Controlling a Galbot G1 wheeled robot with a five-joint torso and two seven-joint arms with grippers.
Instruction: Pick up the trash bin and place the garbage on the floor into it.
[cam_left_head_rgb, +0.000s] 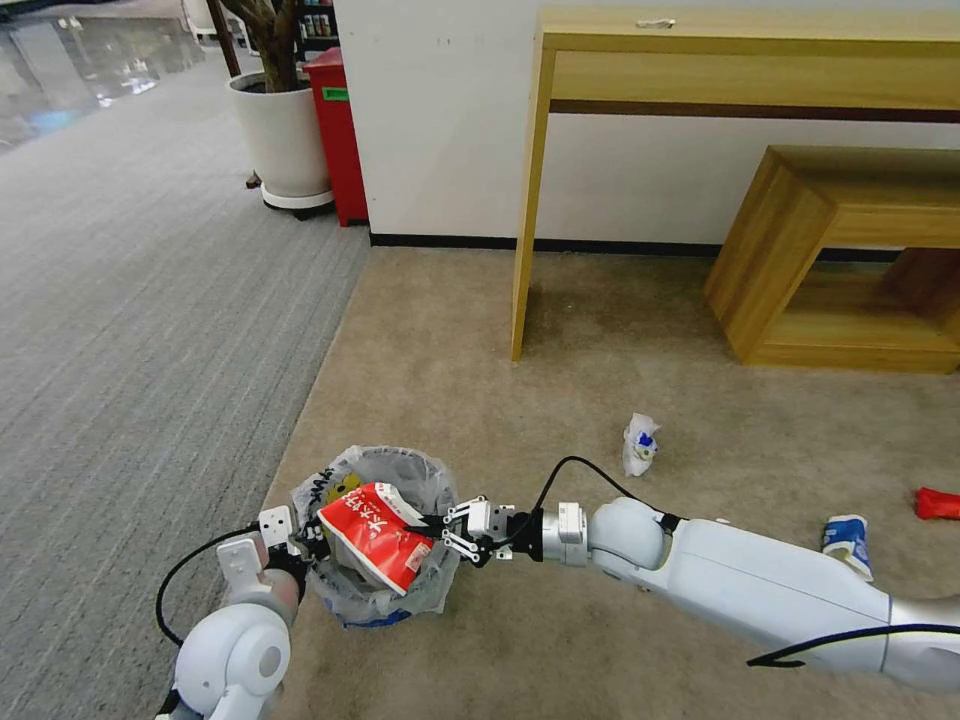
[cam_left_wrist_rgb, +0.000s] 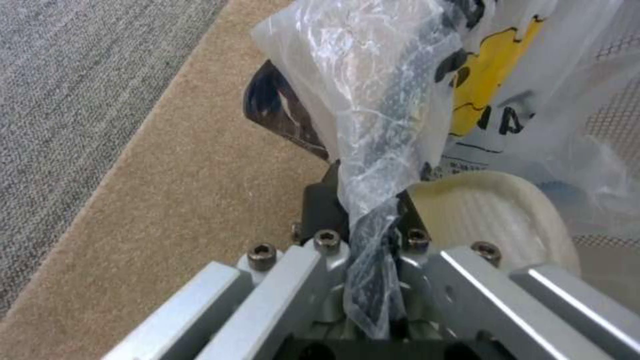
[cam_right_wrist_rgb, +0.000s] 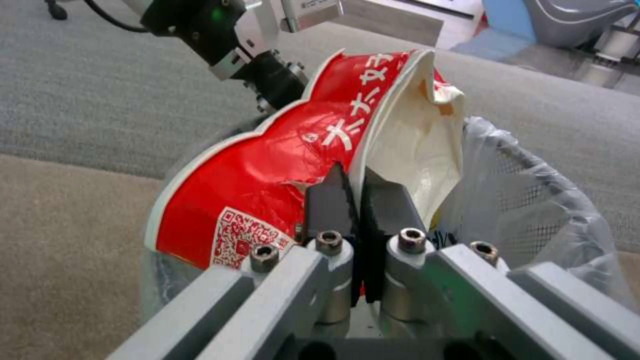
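Observation:
The trash bin (cam_left_head_rgb: 400, 458), lined with a crinkly white bag, sits low over the beige floor (cam_left_head_rgb: 560, 400). My left gripper (cam_left_head_rgb: 305, 540) is shut on the bin's near-left rim; the left wrist view shows the bag (cam_left_wrist_rgb: 373, 150) pinched between its fingers. Over the bin's mouth, my right gripper (cam_left_head_rgb: 432, 524) is shut on the edge of a crumpled red-white carton (cam_left_head_rgb: 375, 535). The right wrist view shows that carton (cam_right_wrist_rgb: 267, 170) clamped above the bin (cam_right_wrist_rgb: 533, 190). More garbage lies on the carpet to the right: a crumpled white wrapper (cam_left_head_rgb: 640, 443), a blue-white cup (cam_left_head_rgb: 848, 543) and a red wrapper (cam_left_head_rgb: 937, 503).
A wooden desk (cam_left_head_rgb: 750, 60) and a low wooden shelf (cam_left_head_rgb: 850, 260) stand against the white wall ahead. Grey ribbed carpet (cam_left_head_rgb: 150, 300) runs along the left. A white planter (cam_left_head_rgb: 280, 130) and a red cabinet (cam_left_head_rgb: 335, 130) stand at the back left.

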